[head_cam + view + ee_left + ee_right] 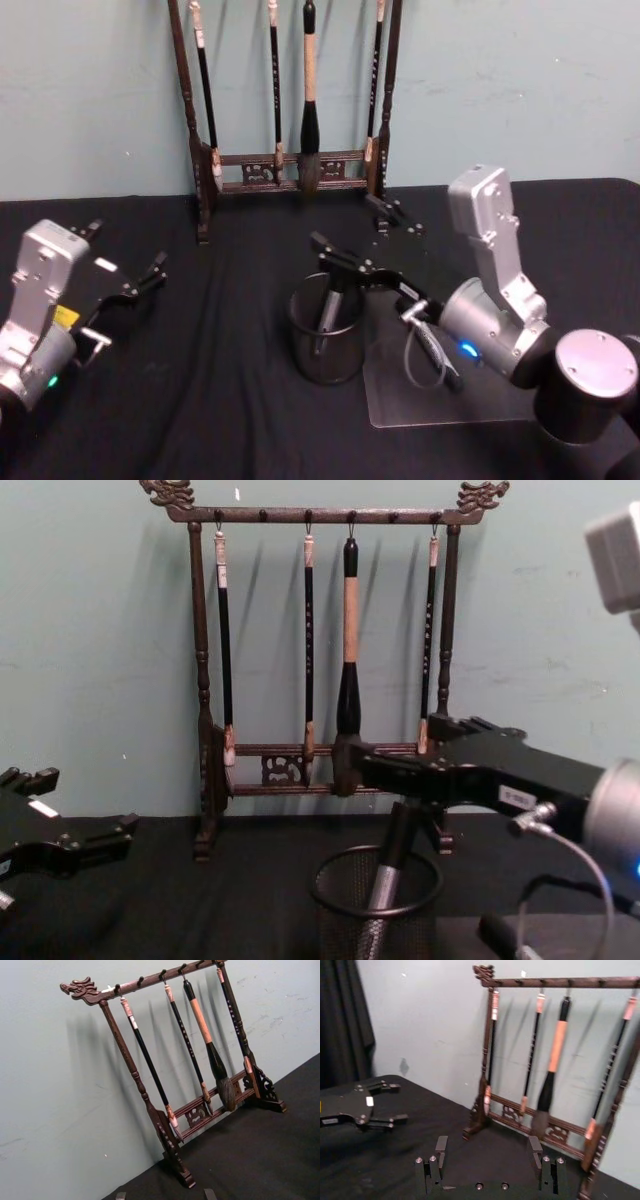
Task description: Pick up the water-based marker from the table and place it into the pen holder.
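The water-based marker point(326, 318) is seen leaning inside the pen holder point(340, 365), near the middle of the table point(200, 400). The right gripper point(343, 220) is held just above it, fingers spread. The left gripper point(130, 242) is parked at the left, likewise spread.

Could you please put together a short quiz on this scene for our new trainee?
1. True or false: the water-based marker stands inside the pen holder.
2. Multiple choice: how many brushes hang on the brush rack? A) two B) four C) six
3. Fill in: the left pincer sits open at the left of the table, and the right pincer, just above the pen holder, has its jaws ___.

Key: 1 true; 2 B; 3 open.
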Available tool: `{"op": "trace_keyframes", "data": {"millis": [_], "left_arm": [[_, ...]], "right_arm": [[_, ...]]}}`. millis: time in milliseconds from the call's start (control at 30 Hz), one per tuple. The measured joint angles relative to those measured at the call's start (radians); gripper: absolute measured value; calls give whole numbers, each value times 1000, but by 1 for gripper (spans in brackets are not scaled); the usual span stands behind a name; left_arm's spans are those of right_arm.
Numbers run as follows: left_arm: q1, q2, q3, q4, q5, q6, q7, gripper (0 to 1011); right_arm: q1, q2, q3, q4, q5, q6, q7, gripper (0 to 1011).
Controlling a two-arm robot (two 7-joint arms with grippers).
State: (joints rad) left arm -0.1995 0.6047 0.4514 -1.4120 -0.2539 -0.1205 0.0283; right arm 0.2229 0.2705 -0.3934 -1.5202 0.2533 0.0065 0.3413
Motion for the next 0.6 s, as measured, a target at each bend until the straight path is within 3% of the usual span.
{"op": "trace_keyframes", "data": {"millis": [333, 600], "left_arm": [[0, 0, 0, 0, 0, 0, 0, 1009], [0, 0, 0, 0, 0, 0, 0, 1009]], "right_arm": [[-54, 30, 50, -43, -19, 51, -54, 1002], [-78, 29, 84, -55, -31, 57, -75, 1000]]}}
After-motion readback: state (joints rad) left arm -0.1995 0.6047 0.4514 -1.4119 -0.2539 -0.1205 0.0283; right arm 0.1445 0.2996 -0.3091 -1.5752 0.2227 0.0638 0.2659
